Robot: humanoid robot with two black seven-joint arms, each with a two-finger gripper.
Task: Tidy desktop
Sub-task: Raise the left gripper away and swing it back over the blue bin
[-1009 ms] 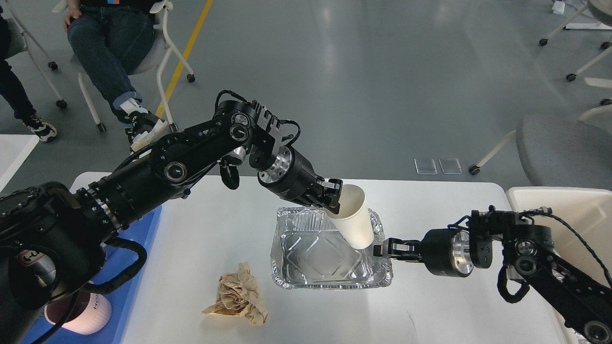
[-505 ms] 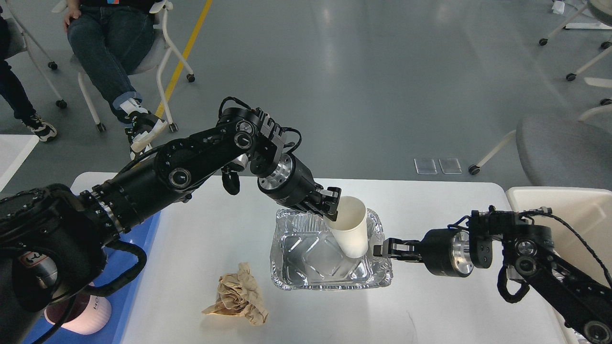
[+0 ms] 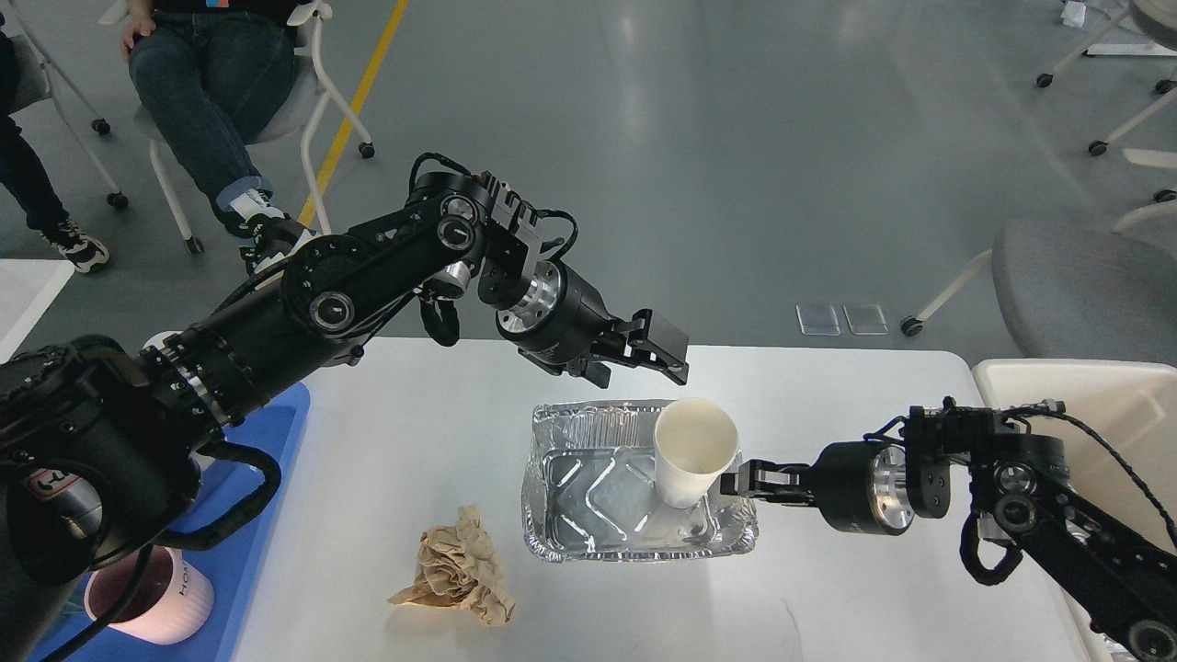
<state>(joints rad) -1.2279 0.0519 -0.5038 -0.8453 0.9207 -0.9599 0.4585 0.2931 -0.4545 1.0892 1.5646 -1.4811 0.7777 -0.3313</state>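
A foil tray is held up above the white desktop (image 3: 414, 441) near its middle. A white paper cup (image 3: 694, 450) stands upright inside the tray, at its right side. My left gripper (image 3: 639, 361) is open and empty, above the tray's far rim and up-left of the cup. My right gripper (image 3: 736, 480) is shut on the tray's right rim, just right of the cup. A crumpled ball of brown paper (image 3: 460, 570) lies on the desktop left of the tray's front.
A blue plastic tray (image 3: 271, 469) at the desktop's left edge holds a pink cup (image 3: 152, 598). A cream-white bin (image 3: 1103, 391) stands at the right edge. A grey chair (image 3: 1085, 285) is behind it. Seated people are at the far left.
My left gripper has let go of the paper cup, opened and risen away. The cup went from tilted in the gripper to upright in the foil tray. The right arm has not moved.
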